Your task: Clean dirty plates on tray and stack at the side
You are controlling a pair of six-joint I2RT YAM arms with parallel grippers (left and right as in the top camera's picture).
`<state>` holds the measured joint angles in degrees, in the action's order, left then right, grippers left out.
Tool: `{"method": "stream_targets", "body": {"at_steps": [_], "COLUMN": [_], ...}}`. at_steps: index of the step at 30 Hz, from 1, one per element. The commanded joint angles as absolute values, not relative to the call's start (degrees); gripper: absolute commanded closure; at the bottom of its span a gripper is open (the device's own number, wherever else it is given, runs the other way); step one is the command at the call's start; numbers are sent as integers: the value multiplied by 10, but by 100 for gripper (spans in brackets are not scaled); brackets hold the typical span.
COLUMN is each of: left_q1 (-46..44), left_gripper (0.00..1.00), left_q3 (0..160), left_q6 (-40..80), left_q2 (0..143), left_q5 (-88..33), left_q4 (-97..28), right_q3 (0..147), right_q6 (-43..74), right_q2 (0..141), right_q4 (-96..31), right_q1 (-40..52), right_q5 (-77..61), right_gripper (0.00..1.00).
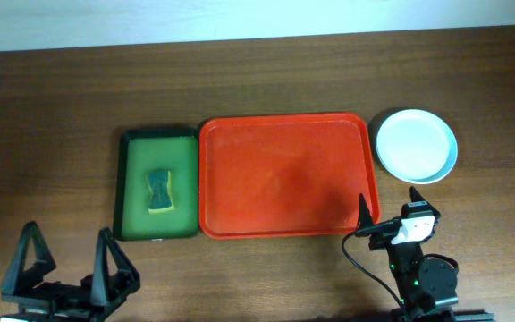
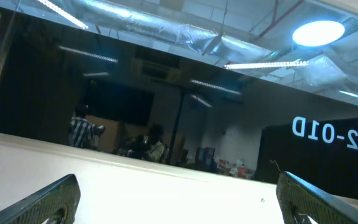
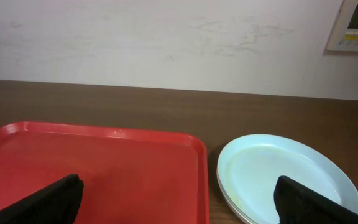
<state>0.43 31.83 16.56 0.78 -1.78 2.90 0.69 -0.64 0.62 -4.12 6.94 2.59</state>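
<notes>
The plates (image 1: 416,145) sit in a neat pile on the brown table (image 1: 52,89), just beside the right end of the tray (image 1: 284,174). They are off the tray, with a thin strip of table between them. From above the pile looks like one round white dish with a pale blue edge. In your right wrist view the top plate (image 3: 288,177) looks pale blue-green, and you can see more rims under it at the left side (I cannot count them for sure).

The big red tray lies flat in the middle of the table. You can see its red floor (image 3: 104,168) from rim to rim. A smaller dark green tray (image 1: 137,183) lies right against its left side, and a green and yellow sponge (image 1: 158,191) rests in the middle of that one.

Your left gripper (image 1: 68,259) is at the near left edge of the table, well away from both trays. Its two fingers stand wide apart and hold nothing. Its camera points up at a dark window and a bright lamp (image 2: 319,32).

Your right gripper (image 1: 390,204) hangs by the near right corner of the red tray, close to the plates but not touching them. Its fingers (image 3: 61,199) are spread wide too, with nothing between them. A small white box (image 3: 356,25) is on the wall behind.
</notes>
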Motion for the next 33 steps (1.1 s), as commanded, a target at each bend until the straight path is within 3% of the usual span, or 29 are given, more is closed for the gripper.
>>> {"method": "stream_targets", "body": {"at_steps": [1,7,12,16,19,33], "left_q1": [2,1,1,2,1,1], "left_gripper": [1,1,1,1,1,1], "left_q3": [278,112,14,5,5,5], "left_q6": [167,167,167,164,84,38], "left_q2": [3,3,3,3,3,3], "left_q5": [-32,-52,-52,-56,-58,-58], "left_q4": [58,274,279,99,-42,-42], "right_q3": [3,3,3,3,3,3], "right_q6": [-4,-4,-4,-4,-4,-4], "right_q2": [3,3,3,3,3,3], "right_q4": [-43,-43,-43,-43,-43,-43], "right_q1": [67,67,67,67,67,67], "right_q5": [35,35,35,35,35,35], "right_gripper": [2,2,2,2,2,2]}}
